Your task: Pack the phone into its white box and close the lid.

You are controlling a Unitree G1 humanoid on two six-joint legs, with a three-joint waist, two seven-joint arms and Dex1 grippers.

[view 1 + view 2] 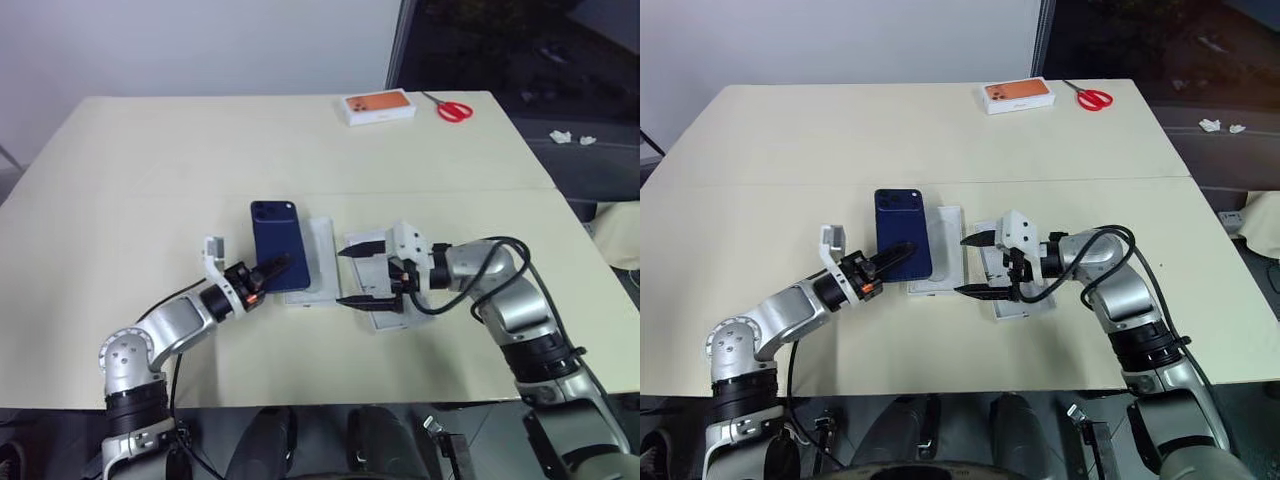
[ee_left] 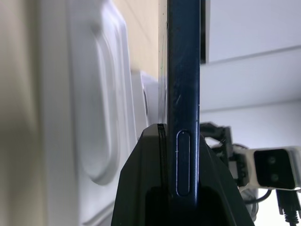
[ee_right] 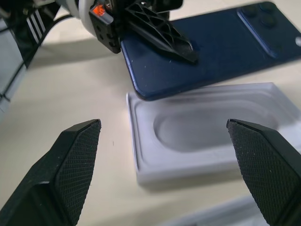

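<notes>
The left gripper (image 1: pixel 272 268) is pinching the phone (image 1: pixel 279 243) by its near end, one black finger lying across the glossy navy back and the other tucked underneath, as the right wrist view is showing clearly. The phone is facing back-up, its camera cluster at the far end, and it is hanging partly over the thin white insert (image 3: pixel 211 136) with the oval recess, which is lying flat on the counter (image 1: pixel 200 160) just to the phone's right. In the left wrist view the phone's edge (image 2: pixel 184 94) is running straight up between the fingers, its side button sitting right at the grip.

The right gripper (image 1: pixel 356 275) is pointing toward the robot's left with its two fingers spread wide and nothing between them; in the right wrist view both textured fingertips (image 3: pixel 75 155) are standing well apart, framing the insert and the phone beyond. Beneath and behind that gripper, white box parts (image 1: pixel 1025 298) are lying on the counter, near the front edge and slightly right of centre; from here I cannot tell the tray from the lid.

Everything in play is clustered in the middle of the counter's near half. Up at the far edge, toward the right corner, the orange-topped white box (image 1: pixel 380 107) is sitting by itself, and the red-handled scissors (image 1: pixel 452 108) are lying just beside it, nearer the corner.
</notes>
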